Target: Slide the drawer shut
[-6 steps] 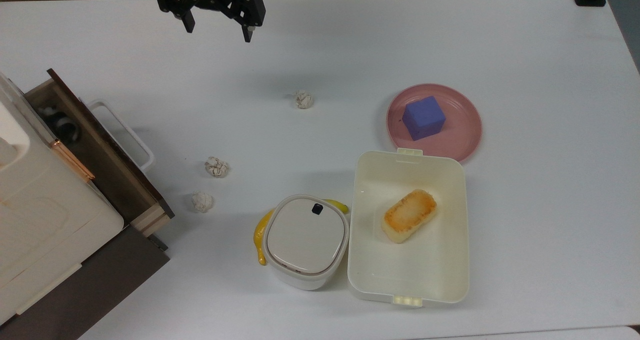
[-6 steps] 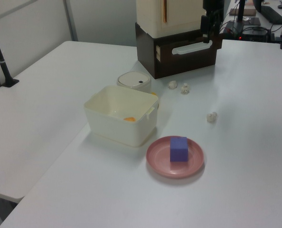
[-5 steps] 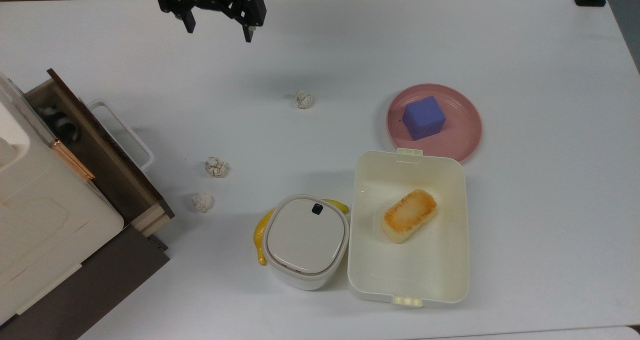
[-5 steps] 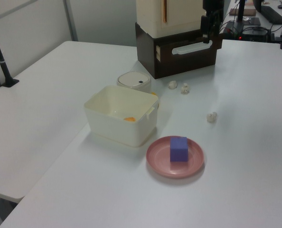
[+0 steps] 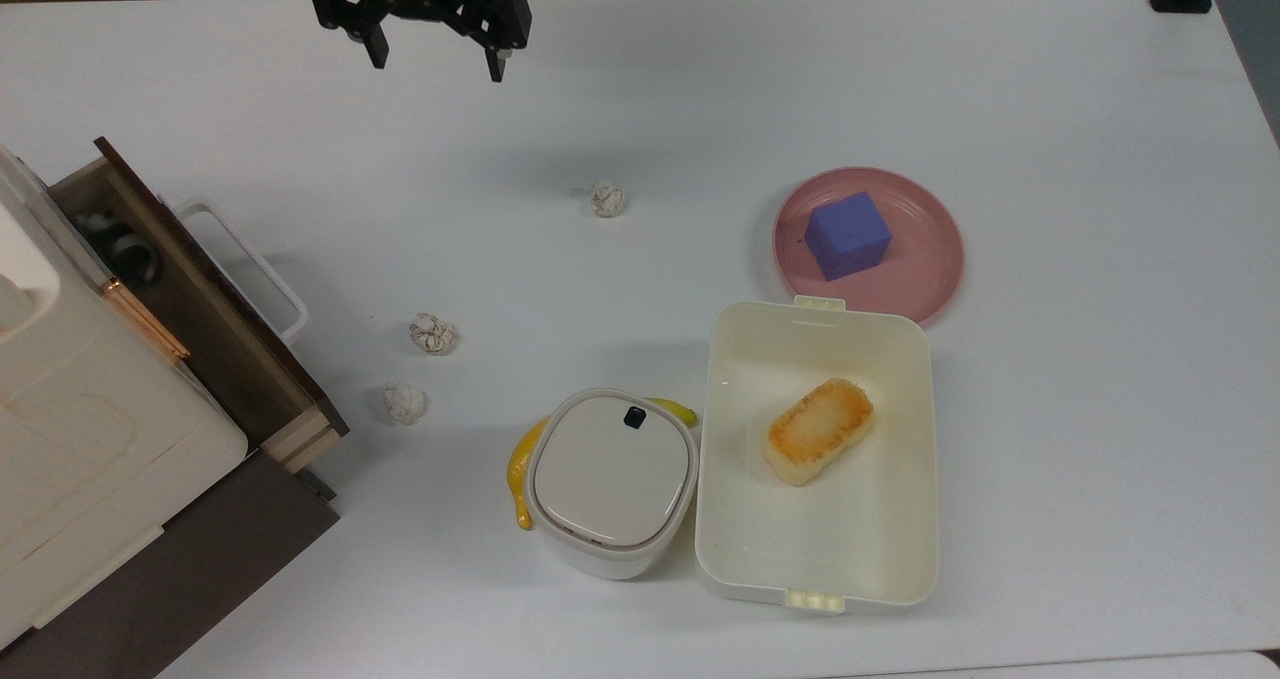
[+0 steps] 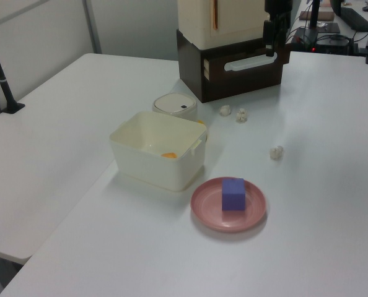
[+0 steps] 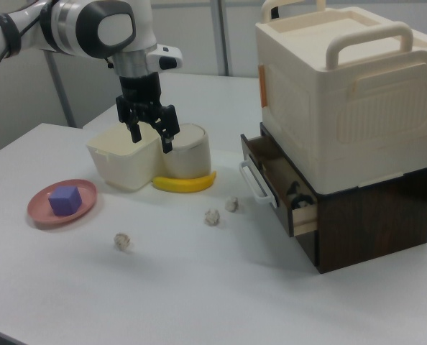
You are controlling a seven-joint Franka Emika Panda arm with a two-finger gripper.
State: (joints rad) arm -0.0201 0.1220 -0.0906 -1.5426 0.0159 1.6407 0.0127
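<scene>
Since the earlier frame our gripper (image 5: pixel 436 56) has stayed in place in the top view; nothing else on the desk has shifted. Its two fingers are spread apart and grasp nothing, and it hangs above the desk (image 5: pixel 700 89) near the top view's upper-left corner, well apart from the drawer (image 5: pixel 205 304).

We judge that we are at the approach step: the drawer is not yet touched and stands pulled partway out of the dark cabinet at the desk's left edge in the top view. Next we would need to bring the gripper down in front of the dark front panel, on the side facing the paper balls, and push it square along the drawer's own slanted line, since the cabinet sits at an angle to the desk's edges. Pushing off-axis could jam it.

Our drawer has a dark brown front, a white handle (image 5: pixel 250 264) standing off it, pale plywood side edges and a dark inside in which something small and dark lies. In the right view the drawer (image 7: pixel 285 190) sits directly under a cream box. Two crumpled paper balls (image 5: pixel 433 333) lie near the front panel but not against it.
</scene>
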